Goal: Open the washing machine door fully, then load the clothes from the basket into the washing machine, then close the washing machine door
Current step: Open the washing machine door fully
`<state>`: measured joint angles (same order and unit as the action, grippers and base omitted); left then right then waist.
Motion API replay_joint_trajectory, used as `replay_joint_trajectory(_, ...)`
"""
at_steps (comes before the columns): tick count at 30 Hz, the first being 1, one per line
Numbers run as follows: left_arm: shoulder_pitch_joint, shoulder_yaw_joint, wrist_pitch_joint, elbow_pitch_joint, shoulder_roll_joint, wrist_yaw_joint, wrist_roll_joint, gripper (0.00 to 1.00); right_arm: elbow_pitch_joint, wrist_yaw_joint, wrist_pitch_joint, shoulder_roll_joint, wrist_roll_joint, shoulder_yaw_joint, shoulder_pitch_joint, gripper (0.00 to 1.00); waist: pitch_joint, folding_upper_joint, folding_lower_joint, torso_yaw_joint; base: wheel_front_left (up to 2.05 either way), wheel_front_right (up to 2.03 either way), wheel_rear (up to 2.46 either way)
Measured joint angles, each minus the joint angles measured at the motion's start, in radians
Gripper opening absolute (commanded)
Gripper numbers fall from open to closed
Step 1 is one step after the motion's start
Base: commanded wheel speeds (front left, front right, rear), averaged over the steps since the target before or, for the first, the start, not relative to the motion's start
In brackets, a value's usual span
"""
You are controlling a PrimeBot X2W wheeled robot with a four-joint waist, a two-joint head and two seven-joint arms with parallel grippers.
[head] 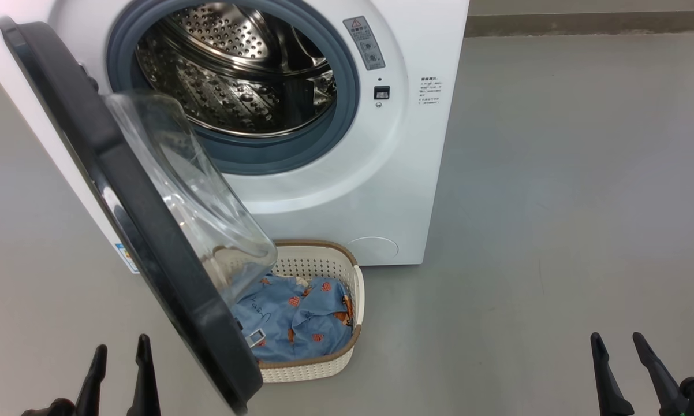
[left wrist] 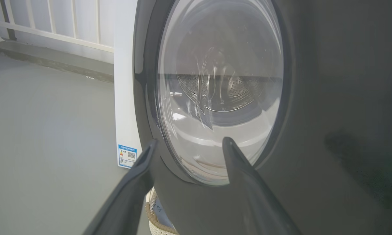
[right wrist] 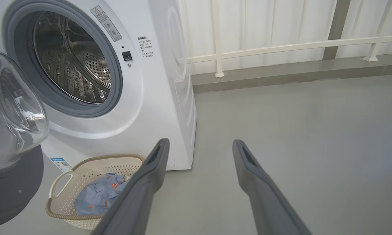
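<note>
Jutting outward edge-on, washing machine door (head: 148, 242)

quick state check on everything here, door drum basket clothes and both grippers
washing machine door: open, swung out toward the camera
drum: empty, no clothes inside
basket: standing on the floor, holding the clothes
clothes: bunched in the basket, not yet loaded
left gripper: open, empty, beside the door
right gripper: open, empty

Washing machine door (head: 139, 225) half-open above basket (head: 319, 264) of blue clothes (head: 301, 323)
</note>
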<state>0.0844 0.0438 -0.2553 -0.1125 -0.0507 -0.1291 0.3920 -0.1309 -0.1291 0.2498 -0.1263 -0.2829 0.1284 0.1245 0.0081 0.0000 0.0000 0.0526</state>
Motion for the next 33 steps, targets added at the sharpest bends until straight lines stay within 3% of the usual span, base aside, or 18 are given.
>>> replay_joint_trajectory(10, 0.000, 0.000, 0.000, 0.000, 0.000, 0.000, -0.003, 1.00, -0.004, 0.000, 0.000, 0.002, 0.000, 0.006, 0.000, 1.00, 0.003, 0.0001, 0.0000, 0.005, 0.00, 0.00, 0.00)
replay_joint_trajectory(11, 0.000, 0.000, 0.000, 0.000, 0.000, 0.000, -0.006, 0.84, -0.004, 0.000, 0.000, 0.002, 0.000, 0.006, 0.000, 1.00, 0.003, 0.0000, 0.0000, 0.006, 0.00, 0.00, 0.00)
replay_joint_trajectory(12, 0.000, -0.001, 0.000, 0.000, 0.000, 0.000, -0.009, 0.24, -0.004, 0.000, 0.000, 0.002, 0.000, 0.006, 0.000, 1.00, 0.003, 0.0001, 0.0000, 0.006, 0.00, 0.00, 0.00)
replay_joint_trajectory(13, 0.000, -0.002, 0.000, 0.000, 0.000, 0.000, -0.009, 0.00, -0.004, 0.000, 0.000, 0.002, 0.000, 0.006, 0.000, 1.00, 0.004, 0.0000, 0.0000, 0.007, 0.00, 0.00, 0.00)
replay_joint_trajectory(24, 0.000, 0.014, 0.000, 0.001, 0.000, 0.000, -0.002, 0.00, -0.003, 0.000, 0.000, 0.002, 0.000, 0.007, 0.000, 1.00, 0.008, 0.0001, 0.0000, 0.018, 0.00, 0.00, 0.00)
replay_joint_trajectory(33, -0.009, 0.114, 0.000, 0.083, 0.004, 0.000, 0.002, 0.00, -0.003, 0.000, 0.000, 0.002, 0.000, 0.008, 0.000, 1.00, 0.006, 0.0000, 0.0000, 0.026, 0.00, 0.00, 0.00)
